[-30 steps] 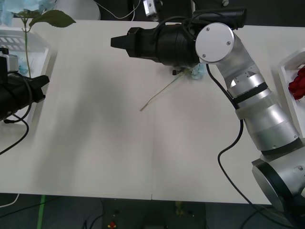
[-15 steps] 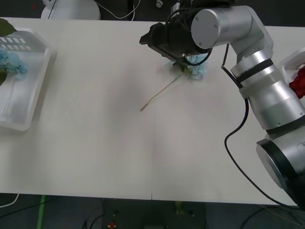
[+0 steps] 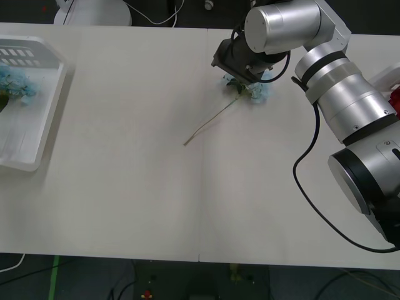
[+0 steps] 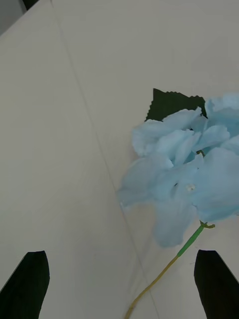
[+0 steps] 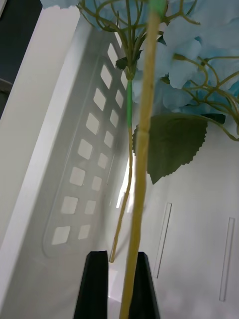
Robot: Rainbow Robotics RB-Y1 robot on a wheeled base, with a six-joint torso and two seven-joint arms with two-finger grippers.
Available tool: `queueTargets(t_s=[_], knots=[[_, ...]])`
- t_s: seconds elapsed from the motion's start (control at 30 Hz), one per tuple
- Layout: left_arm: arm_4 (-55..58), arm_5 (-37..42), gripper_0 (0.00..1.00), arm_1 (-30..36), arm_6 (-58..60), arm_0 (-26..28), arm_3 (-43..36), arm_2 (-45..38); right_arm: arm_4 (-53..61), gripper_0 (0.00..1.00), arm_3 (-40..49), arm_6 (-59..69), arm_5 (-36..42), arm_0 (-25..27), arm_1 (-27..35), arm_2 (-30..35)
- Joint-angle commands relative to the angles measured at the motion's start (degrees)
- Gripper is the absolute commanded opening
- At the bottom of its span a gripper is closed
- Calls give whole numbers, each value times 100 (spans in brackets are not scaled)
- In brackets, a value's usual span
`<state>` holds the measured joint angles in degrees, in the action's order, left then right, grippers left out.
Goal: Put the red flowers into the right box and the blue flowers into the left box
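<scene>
One blue flower (image 3: 258, 91) lies on the table at the far middle, its thin stem (image 3: 209, 125) trailing toward me. My right gripper (image 3: 242, 76) hangs just above its bloom (image 4: 189, 184), and the right gripper (image 4: 122, 286) is open, its fingers wide apart and holding nothing. More blue flowers (image 3: 15, 84) lie in the left box (image 3: 53, 94). Over that slotted left box (image 5: 94, 149) my left gripper (image 5: 119, 284) is opening to let go of a blue flower's stem (image 5: 139, 164). Red flowers (image 3: 395, 100) show at the right edge, in the right box (image 3: 382, 78).
The white table (image 3: 125, 187) stretches bare between the two boxes. My right arm's silver links (image 3: 350, 106) reach across the table's right side. Cables and a white base (image 3: 94, 9) sit beyond the far edge.
My left arm has gone from the front view's left edge. My right arm has swung from the table's middle rightward and now points down over the blue flower, which has not moved.
</scene>
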<state>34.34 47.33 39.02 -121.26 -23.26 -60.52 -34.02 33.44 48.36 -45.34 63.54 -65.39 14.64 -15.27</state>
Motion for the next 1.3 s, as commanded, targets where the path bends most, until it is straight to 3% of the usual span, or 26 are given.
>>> queueTargets(t_s=[0.03,0.07,0.17,0.53,0.6,0.67,0.87,1.3], knots=[[20,-75,62,343,375,-162,-12,-105,-118,85,-292,175,35,-316,-189,-99],[90,-66,71,343,375,-162,-12,-87,-144,85,-371,201,44,-316,-216,-107],[310,40,81,343,349,-162,-21,-70,-206,85,-565,254,158,-316,-251,-107],[2199,2211,83,519,243,49,-1726,-61,-452,92,-907,421,317,-316,-514,-107],[2797,2421,91,519,235,102,-1867,-52,-505,95,-978,456,202,-308,-594,-107],[3500,2492,100,519,208,172,-1902,71,-575,98,-1074,482,53,-316,-681,-107],[4942,2140,100,483,-205,463,-2043,721,-716,100,-1338,561,-369,-316,-831,-107],[6374,2079,100,246,-2024,524,-2210,1987,-1173,100,-1523,667,-553,-308,-989,-107]])
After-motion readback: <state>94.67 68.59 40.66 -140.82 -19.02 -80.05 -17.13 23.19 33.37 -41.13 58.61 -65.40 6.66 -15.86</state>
